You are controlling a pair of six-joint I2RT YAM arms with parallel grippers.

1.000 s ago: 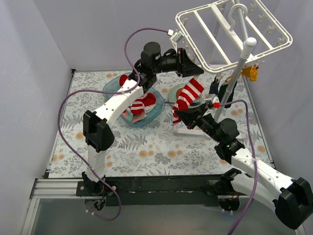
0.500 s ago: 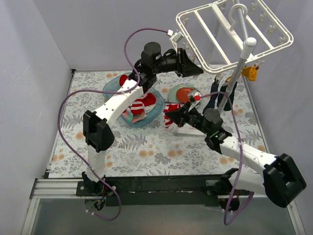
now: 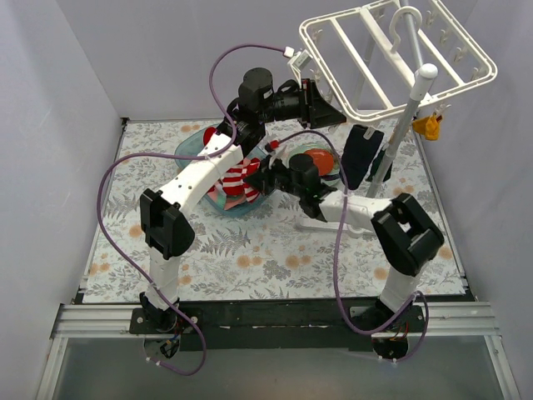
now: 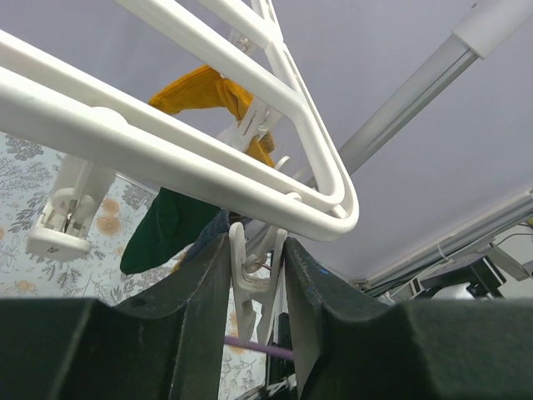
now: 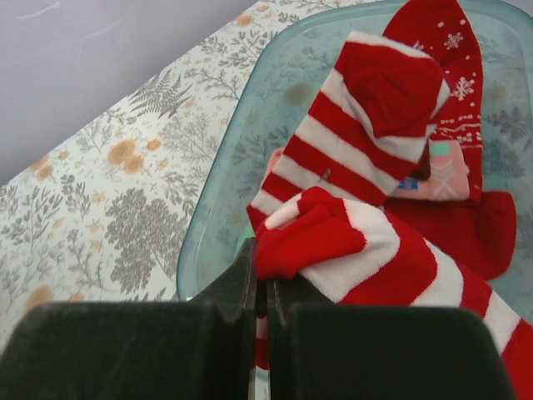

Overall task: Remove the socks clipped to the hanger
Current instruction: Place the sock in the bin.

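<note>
Above the table, in the top view, the hanger (image 3: 400, 60) stands high on its pole at the far right. The left gripper (image 3: 333, 117) reaches up to its near corner. The right gripper (image 3: 255, 173) holds a striped sock (image 3: 240, 177) over the blue tub (image 3: 190, 147).

Up close on the left wrist, the fingers are closed partway onto a white clip (image 4: 250, 287) under the bar, with a mustard sock (image 4: 208, 90) and a dark sock (image 4: 166, 229) hanging beyond.

Seen from the right wrist, the jaws are all but closed on one end of the striped sock. Its length runs away from the jaws toward lower right, above the socks already in the tub. My advice is to lower it well inside the rim before releasing.
</note>
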